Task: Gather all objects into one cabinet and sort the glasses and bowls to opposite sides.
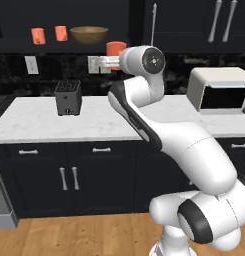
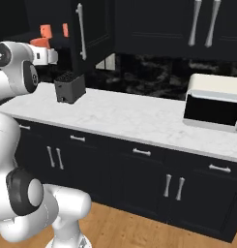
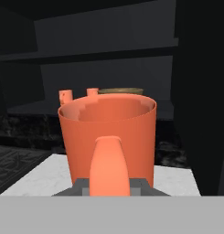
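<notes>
1. Holding the third orange mug [image 3: 107,137] in front of the open cabinet [image 1: 64,15], the gripper [image 1: 105,63] is seen pressed together on it; in the hand view the loop handle [image 3: 109,164] of this mug rises right between the finger tips, so the grip is judged to be on or at the handle.
2. In the left base view the held mug [image 1: 115,48] is seen raised above the white counter [image 1: 39,120], about at the level of the shelf edge and just to the right of the wooden bowl [image 1: 88,34].
3. Two other orange mugs [image 1: 38,35] [image 1: 61,33] are already standing on the dark shelf, side by side at its left part.
4. The bowl is placed on the same shelf, to the right of these two mugs and apart from them.
5. The door with the long pale bar handle [image 2: 81,31] is standing open.
6. The task is judged to be mostly done: three of four objects are inside one cabinet.
7. What is left is the carried mug, which should be put on the left with the other mugs, not beside the bowl on the right.
8. Care will be needed so that the bowl is not pushed when the mug is brought past it.
</notes>
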